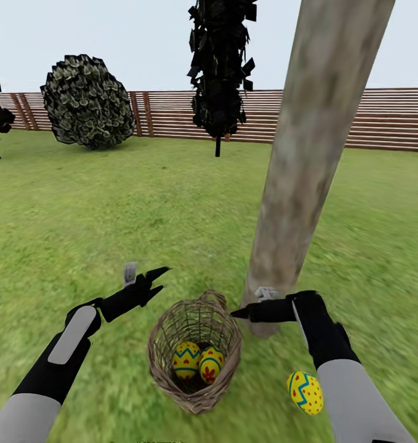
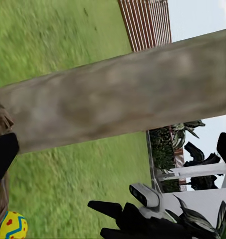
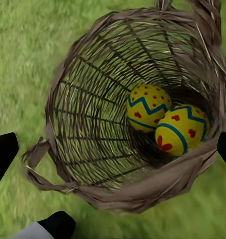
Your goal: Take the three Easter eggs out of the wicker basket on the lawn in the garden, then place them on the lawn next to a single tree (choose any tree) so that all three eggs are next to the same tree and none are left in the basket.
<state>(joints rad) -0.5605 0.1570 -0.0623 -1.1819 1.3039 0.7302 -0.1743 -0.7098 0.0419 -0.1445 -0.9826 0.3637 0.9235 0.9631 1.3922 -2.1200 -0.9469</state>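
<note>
We're outdoors here, in a fenced garden. Green lawn (image 1: 79, 209) runs flat all the way to a brown horizontal-slat wooden fence (image 1: 369, 117) at the far edge, pale sky above it. A thick, mottled grey-brown tree trunk (image 1: 307, 160) rises near right. Far left sits a round grey-green bush (image 1: 88, 101); beside it stands a thin, dark-leaved tree (image 1: 220, 67). Beyond the fence, possibly white railing and plants, too blurred to call.

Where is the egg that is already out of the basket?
In the head view it lies on the lawn, right of the wicker basket, near the tree.
</note>
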